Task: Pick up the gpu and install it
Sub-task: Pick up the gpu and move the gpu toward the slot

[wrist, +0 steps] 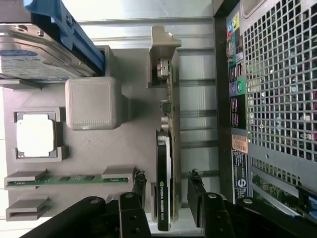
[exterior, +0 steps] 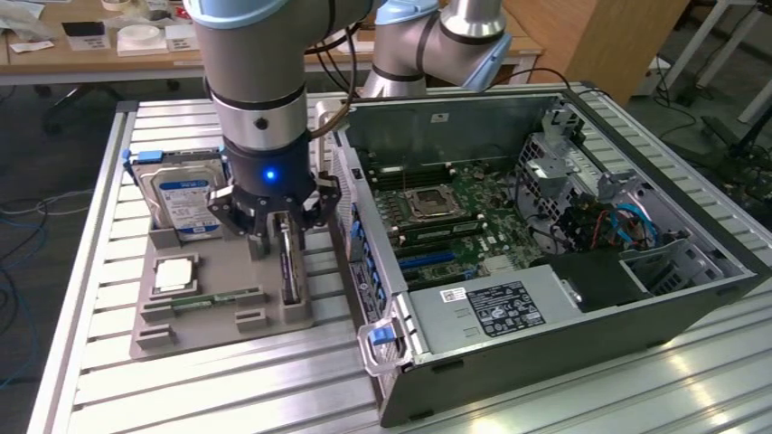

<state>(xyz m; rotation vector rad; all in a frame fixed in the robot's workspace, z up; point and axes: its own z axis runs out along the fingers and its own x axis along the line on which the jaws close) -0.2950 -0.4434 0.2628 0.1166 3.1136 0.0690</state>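
Gpu (wrist: pixel 164 163) stands edgewise inside the part-open hand (wrist: pixel 167 174), untouched.

Slatted metal table (exterior: pixel 217 398). On it a grey holder (exterior: pixel 230 318) carrying a hard drive (exterior: pixel 187 194) with a blue label, propped up in a blue bracket (exterior: pixel 146 156); a square silver processor (exterior: pixel 175 274) in a pocket; and a green memory stick (exterior: pixel 211 300) lying in a slot. Just beside the holder, to the exterior view's right, is an open computer case (exterior: pixel 567 339) containing a green motherboard (exterior: pixel 476 235), a labelled power supply (exterior: pixel 494 307) and blue cables (exterior: pixel 627 221). Cluttered desk (exterior: pixel 72 50) behind.
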